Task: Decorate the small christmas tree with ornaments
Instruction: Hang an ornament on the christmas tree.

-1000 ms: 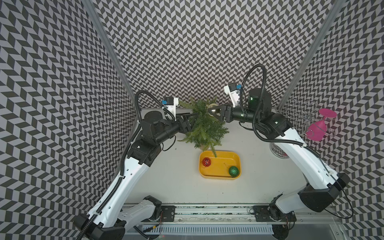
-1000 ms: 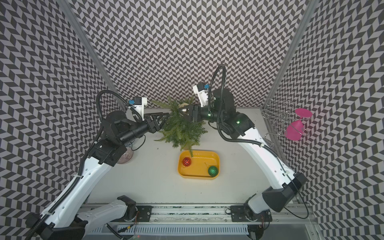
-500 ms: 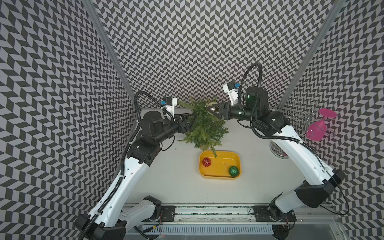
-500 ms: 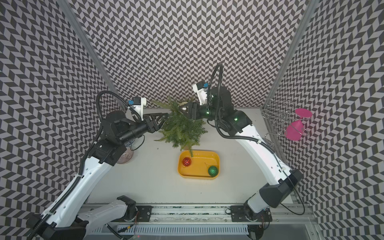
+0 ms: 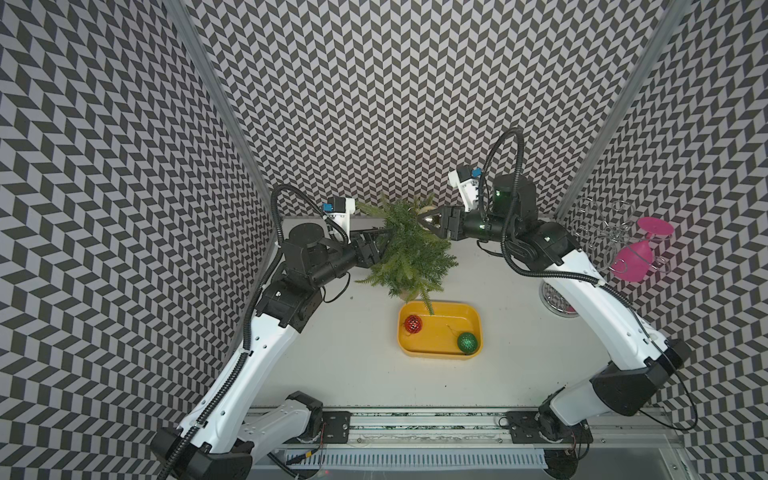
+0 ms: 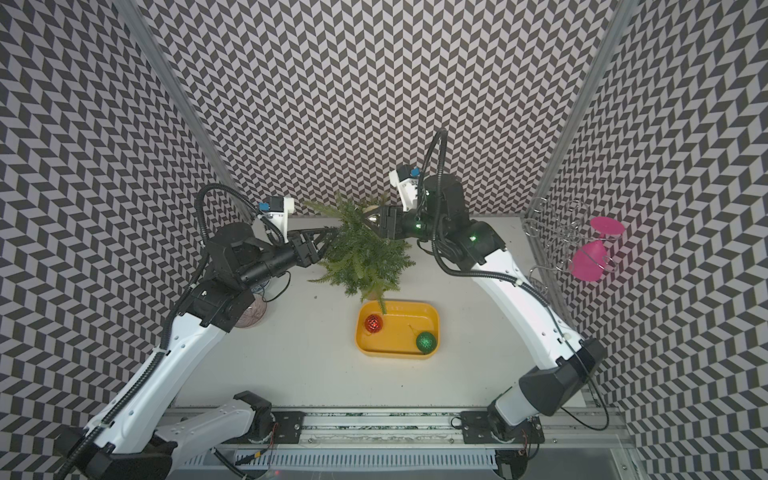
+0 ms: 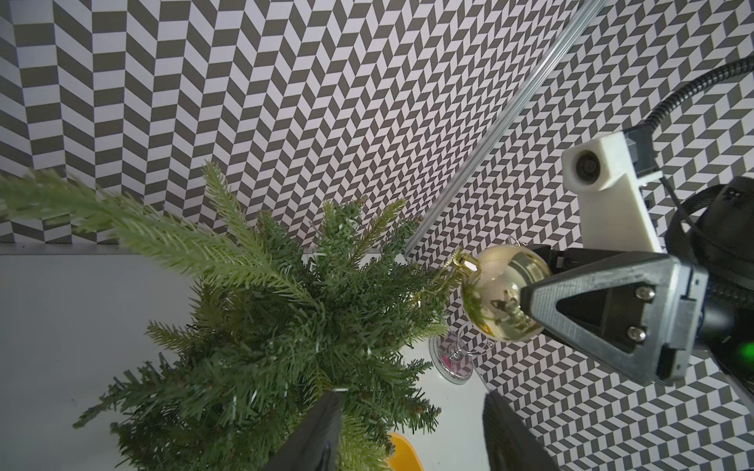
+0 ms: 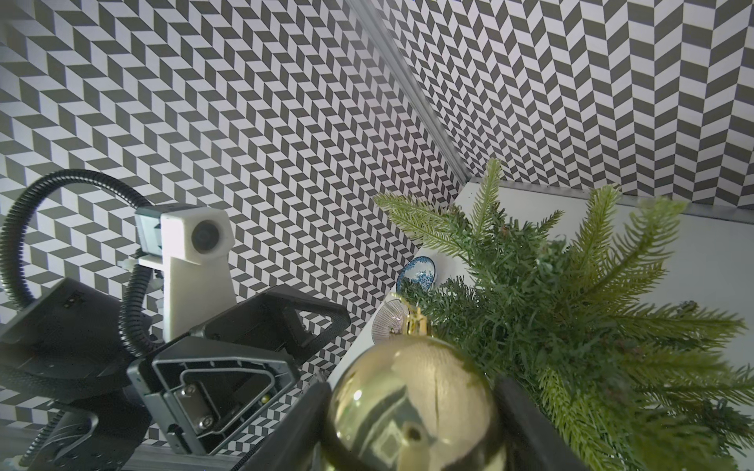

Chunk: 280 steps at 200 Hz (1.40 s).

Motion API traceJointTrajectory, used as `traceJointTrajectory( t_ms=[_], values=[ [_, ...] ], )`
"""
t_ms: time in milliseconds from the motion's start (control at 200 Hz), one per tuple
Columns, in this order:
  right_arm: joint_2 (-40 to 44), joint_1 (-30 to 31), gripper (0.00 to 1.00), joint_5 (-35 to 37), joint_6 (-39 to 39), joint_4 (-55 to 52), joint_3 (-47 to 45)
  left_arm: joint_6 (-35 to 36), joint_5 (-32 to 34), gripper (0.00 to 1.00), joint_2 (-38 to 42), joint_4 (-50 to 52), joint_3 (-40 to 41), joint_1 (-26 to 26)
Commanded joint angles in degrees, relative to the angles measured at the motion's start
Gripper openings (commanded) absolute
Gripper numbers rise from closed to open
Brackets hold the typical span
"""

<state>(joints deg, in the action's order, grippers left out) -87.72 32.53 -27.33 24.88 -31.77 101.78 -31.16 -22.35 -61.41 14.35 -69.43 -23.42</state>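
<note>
Tree [image 5: 409, 253], feathery and green, stands at the back of the table [image 5: 353, 353]; we see the right hand [image 7: 534, 281] clamping a shiny gold bauble [image 7: 497, 297] at its upper branches, the left hand [image 7: 411, 394] open-jawed at its other flank.

The left arm [image 5: 266, 361] and right arm [image 5: 590, 307] share glossy white shell links, matte black joint housings and black bases at seven and five o'clock. Black ribbed cable hoses [image 8: 77, 176] loop over each wrist beside a white camera block [image 5: 463, 185] with blue plug. The right gripper [image 7: 530, 277] has dark grey triangular open-frame fingers [image 7: 591, 285] with two silver screws; green lamps glow behind.
</note>
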Motion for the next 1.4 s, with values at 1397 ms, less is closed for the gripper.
traceJointTrajectory(
  t_ms=[1397],
  values=[
    [12.76, -0.08, 0.61, -0.03, 0.78, 9.93, -19.27, -1.98, -2.31, 0.58, 0.5, -2.8, 1.22, 0.36]
  ],
)
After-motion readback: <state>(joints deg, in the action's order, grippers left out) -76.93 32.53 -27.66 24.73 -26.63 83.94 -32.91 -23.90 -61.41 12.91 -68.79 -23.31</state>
